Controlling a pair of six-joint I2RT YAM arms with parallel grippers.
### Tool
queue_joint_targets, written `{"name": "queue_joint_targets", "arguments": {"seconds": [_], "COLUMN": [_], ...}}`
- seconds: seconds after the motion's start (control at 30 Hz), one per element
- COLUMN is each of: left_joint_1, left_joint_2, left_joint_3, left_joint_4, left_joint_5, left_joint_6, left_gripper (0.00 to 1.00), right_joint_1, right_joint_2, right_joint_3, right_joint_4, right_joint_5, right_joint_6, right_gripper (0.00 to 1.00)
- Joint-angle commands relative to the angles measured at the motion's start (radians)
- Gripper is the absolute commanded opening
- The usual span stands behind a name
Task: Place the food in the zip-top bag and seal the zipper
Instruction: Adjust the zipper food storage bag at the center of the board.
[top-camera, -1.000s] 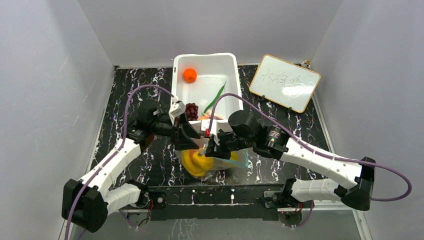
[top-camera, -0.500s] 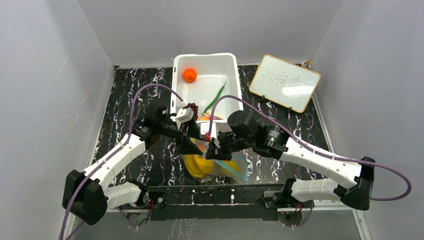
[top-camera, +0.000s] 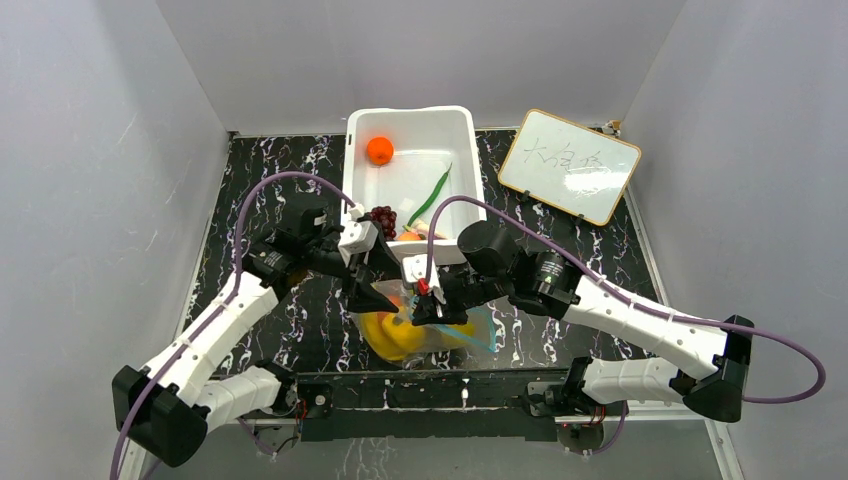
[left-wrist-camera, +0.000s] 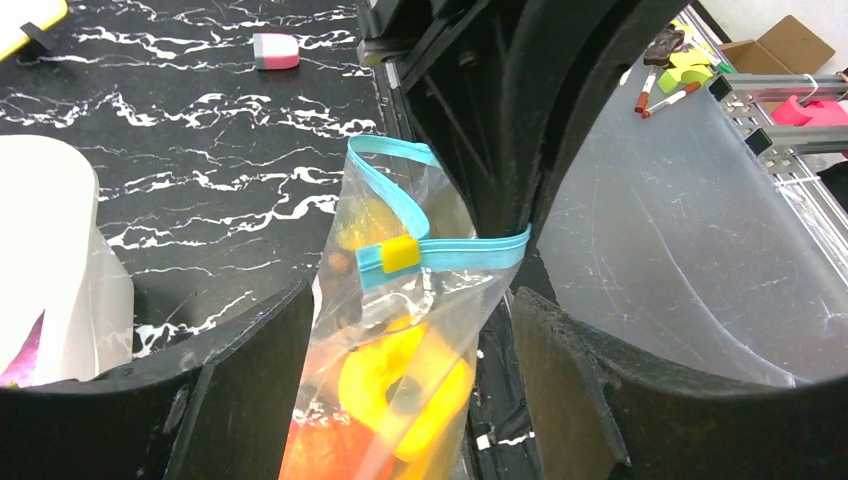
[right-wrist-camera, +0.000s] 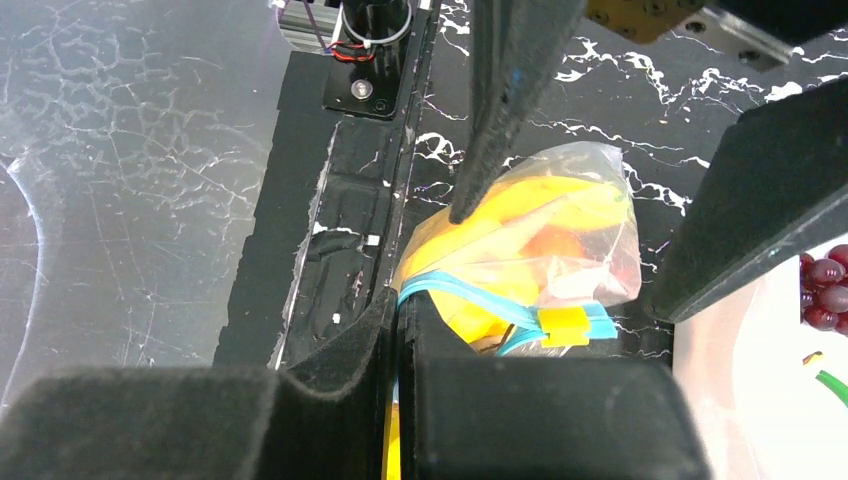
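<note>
1. Since the earlier frames, left gripper (top-camera: 378, 288) had edged up over the zip-top bag (top-camera: 428, 330); jaws spread astride its mouth.
2. Bag lay just beside the white tub (top-camera: 349, 165), holding yellow food (top-camera: 392, 335); film judged flimsy, slippery, best held at the zipper (left-wrist-camera: 455, 248).
3. Right gripper (right-wrist-camera: 400, 305) pinched the zipper's end.
4. Orange (top-camera: 379, 150), grapes (top-camera: 382, 217) and green pod (top-camera: 430, 195) lay in the tub, obstructing nothing.

bag (left-wrist-camera: 400, 330) btm: cut off, L wrist view | whiteboard (top-camera: 570, 165) txt: illegible
</note>
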Motion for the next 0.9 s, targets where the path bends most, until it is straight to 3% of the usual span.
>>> {"name": "queue_joint_targets", "arguments": {"seconds": [0.0, 0.17, 0.27, 0.33, 0.4, 0.47, 0.73, 0.87], "left_joint_1": [-0.002, -0.004, -0.005, -0.005, -0.005, -0.005, -0.005, -0.005], "left_joint_2": [0.025, 0.073, 0.073, 0.072, 0.07, 0.061, -0.077, -0.126], "left_joint_3": [-0.026, -0.005, -0.004, -0.004, -0.002, -0.003, -0.091, -0.107], "left_joint_4": [0.037, -0.031, -0.049, -0.049, -0.04, -0.042, 0.098, 0.16], "left_joint_5": [0.032, 0.052, 0.07, 0.08, 0.077, 0.065, -0.08, -0.117], "left_joint_6": [0.025, 0.084, 0.099, 0.089, 0.065, 0.06, -0.041, -0.092], "left_gripper": [0.71, 0.67, 0.6, 0.45, 0.19, 0.01, 0.0, 0.0], "right_joint_1": [0.002, 0.003, 0.003, 0.002, 0.003, 0.002, 0.002, 0.002], "right_joint_2": [-0.011, -0.006, -0.003, 0.0, 0.005, 0.004, -0.038, -0.036], "right_joint_3": [0.062, 0.073, 0.07, 0.064, 0.056, 0.051, 0.097, 0.151], "right_joint_4": [0.04, 0.044, 0.048, 0.052, 0.057, 0.067, 0.115, 0.181], "right_joint_5": [-0.052, -0.044, -0.037, -0.026, -0.004, 0.035, 0.242, 0.336], "right_joint_6": [-0.045, -0.045, -0.034, -0.022, -0.004, 0.031, 0.279, 0.454], "right_gripper": [0.0, 0.0, 0.0, 0.0, 0.0, 0.03, 0.48, 0.54]}}
